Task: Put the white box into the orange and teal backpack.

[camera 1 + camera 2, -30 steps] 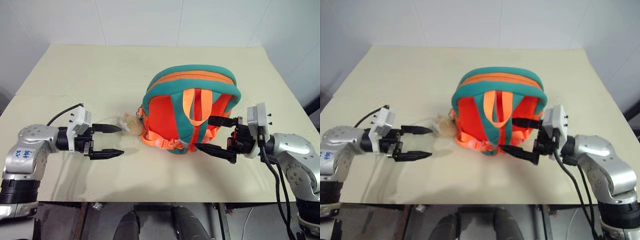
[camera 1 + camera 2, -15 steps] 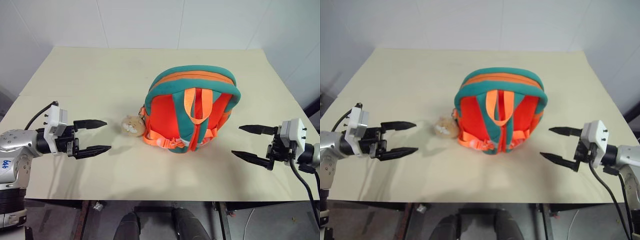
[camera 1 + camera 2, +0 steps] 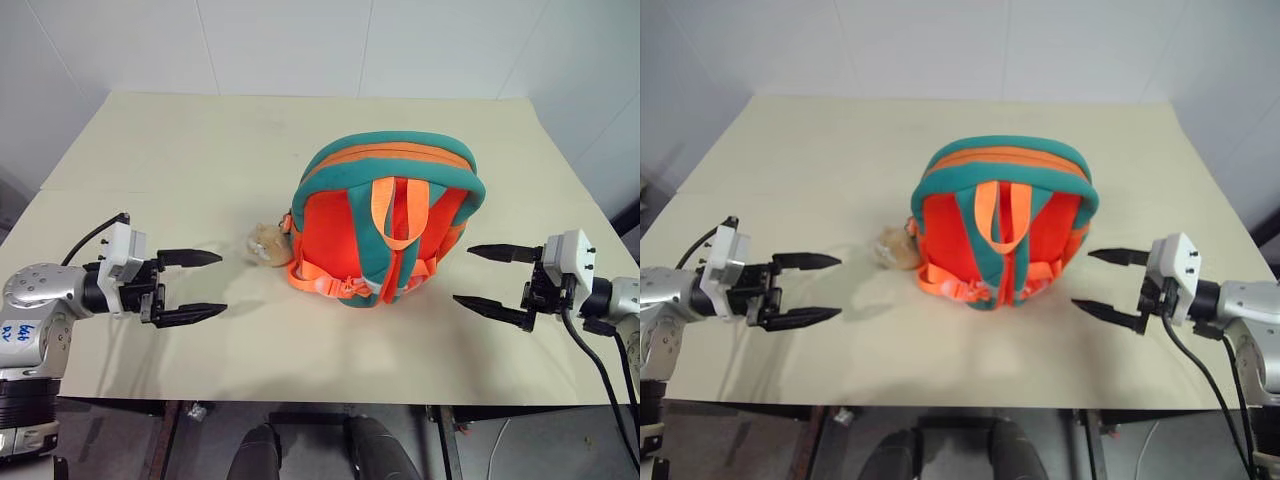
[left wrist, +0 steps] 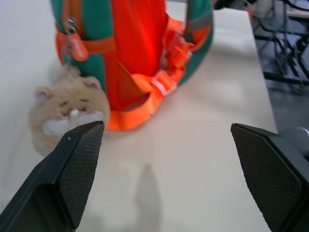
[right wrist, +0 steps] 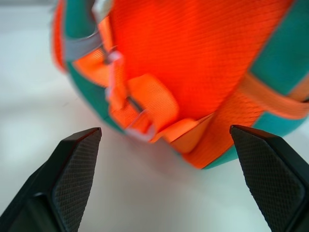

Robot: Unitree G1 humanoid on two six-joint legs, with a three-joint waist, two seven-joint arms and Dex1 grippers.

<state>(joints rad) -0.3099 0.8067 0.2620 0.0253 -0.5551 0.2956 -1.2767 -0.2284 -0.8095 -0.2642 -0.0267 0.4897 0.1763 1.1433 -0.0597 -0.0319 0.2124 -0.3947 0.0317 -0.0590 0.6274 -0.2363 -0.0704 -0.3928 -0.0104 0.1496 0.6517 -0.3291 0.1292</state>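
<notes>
The orange and teal backpack [image 3: 385, 225] stands upright at the middle of the table, straps and orange webbing loops facing me. Its tan plush cat charm [image 3: 265, 243] lies on the table at its left foot. My left gripper [image 3: 222, 283] hovers open just left of the charm, pointing at it, with nothing between its fingers. The right gripper [image 3: 462, 273] is open too, a short gap right of the backpack's lower side, and empty. The left wrist view shows the charm [image 4: 67, 113] and the backpack's buckled strap [image 4: 161, 82]. The white box is out of view.
The beige table [image 3: 180, 150] reaches back to a white wall, with bare surface behind and on both sides of the backpack. Its front edge [image 3: 320, 402] runs just below both grippers. Black cables trail from each wrist.
My right gripper has drawn away from the backpack's strap side to the right and now stands apart from it. The left gripper has backed slightly off the charm. Both stay open.
</notes>
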